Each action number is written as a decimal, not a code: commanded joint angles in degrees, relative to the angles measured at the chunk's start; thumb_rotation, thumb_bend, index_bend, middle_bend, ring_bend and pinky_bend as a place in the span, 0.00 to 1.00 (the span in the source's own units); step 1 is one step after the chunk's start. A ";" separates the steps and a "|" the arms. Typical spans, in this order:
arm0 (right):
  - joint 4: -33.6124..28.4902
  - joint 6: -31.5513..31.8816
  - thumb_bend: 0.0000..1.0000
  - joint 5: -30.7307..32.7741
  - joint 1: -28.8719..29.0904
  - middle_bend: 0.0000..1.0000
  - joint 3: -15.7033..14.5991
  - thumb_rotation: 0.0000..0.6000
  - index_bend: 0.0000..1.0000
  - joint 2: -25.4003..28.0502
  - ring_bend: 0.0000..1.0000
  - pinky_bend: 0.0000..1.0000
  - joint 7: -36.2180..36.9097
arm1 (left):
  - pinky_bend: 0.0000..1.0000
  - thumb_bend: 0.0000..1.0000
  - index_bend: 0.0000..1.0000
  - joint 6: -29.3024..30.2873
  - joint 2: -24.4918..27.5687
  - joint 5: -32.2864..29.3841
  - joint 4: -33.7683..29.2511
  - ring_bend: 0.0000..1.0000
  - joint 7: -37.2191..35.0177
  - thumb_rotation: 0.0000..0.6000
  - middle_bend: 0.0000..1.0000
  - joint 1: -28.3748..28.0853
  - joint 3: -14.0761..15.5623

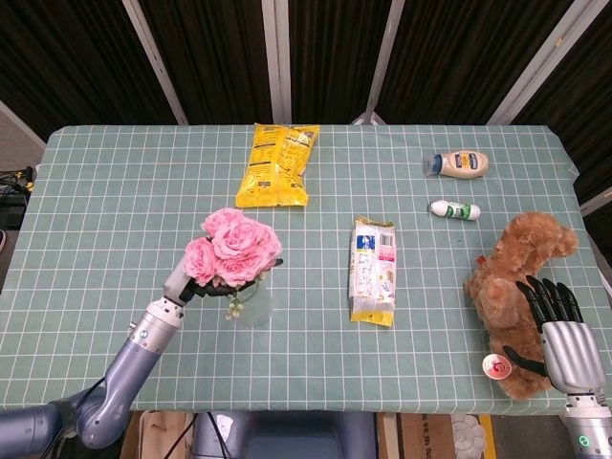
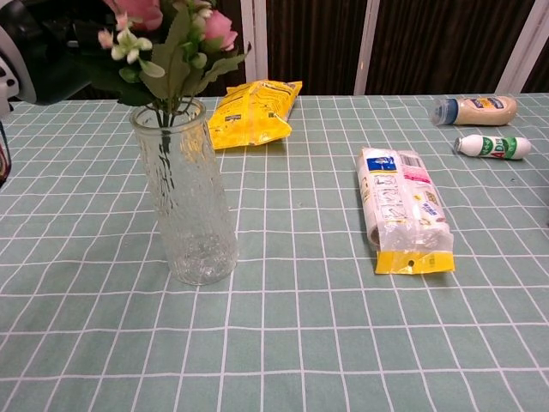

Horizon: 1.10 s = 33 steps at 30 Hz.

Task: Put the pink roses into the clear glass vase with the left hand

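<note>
The pink roses stand bunched over the clear glass vase in the head view. My left hand grips the bunch just below the blooms, on the vase's left side. From the chest view, the green stems enter the mouth of the ribbed vase and hang in its upper part. The roses and leaves fan out above the rim, and the left hand shows dark at the top left. My right hand lies open at the table's right front, beside a brown teddy bear.
A yellow snack bag lies behind the vase. A white and yellow packet is to its right. A mayonnaise bottle and a small white bottle lie at the back right. A small red-white tag sits by the bear.
</note>
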 commanded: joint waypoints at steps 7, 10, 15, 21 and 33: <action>-0.18 0.24 0.17 0.13 -0.11 0.09 0.09 1.00 0.12 -0.11 0.01 0.00 -0.22 | 0.28 0.44 0.44 0.82 2.46 2.12 -0.14 0.23 -0.56 1.00 0.41 1.15 0.59; -0.25 0.20 0.17 0.26 -0.13 0.09 0.11 1.00 0.12 -0.14 0.01 0.00 -0.30 | 0.22 0.40 0.42 -0.91 4.03 2.41 -0.37 0.17 -1.05 1.00 0.34 1.02 1.39; -0.39 0.32 0.17 0.21 -0.18 0.09 0.10 1.00 0.12 -0.17 0.01 0.00 -0.41 | 0.06 0.26 0.33 -7.01 8.59 2.56 -1.60 0.02 -2.43 1.00 0.17 -0.35 2.94; -0.38 0.39 0.17 0.11 -0.17 0.09 0.11 1.00 0.12 -0.24 0.01 0.00 -0.44 | 0.05 0.24 0.29 -10.21 13.72 3.84 -2.98 0.00 -5.67 1.00 0.12 -1.03 3.30; -0.56 0.87 0.17 -0.37 -0.33 0.09 0.02 1.00 0.12 -0.17 0.01 0.00 -0.36 | 0.06 0.24 0.30 -0.84 26.86 8.12 -6.09 0.00 8.99 1.00 0.13 7.22 7.16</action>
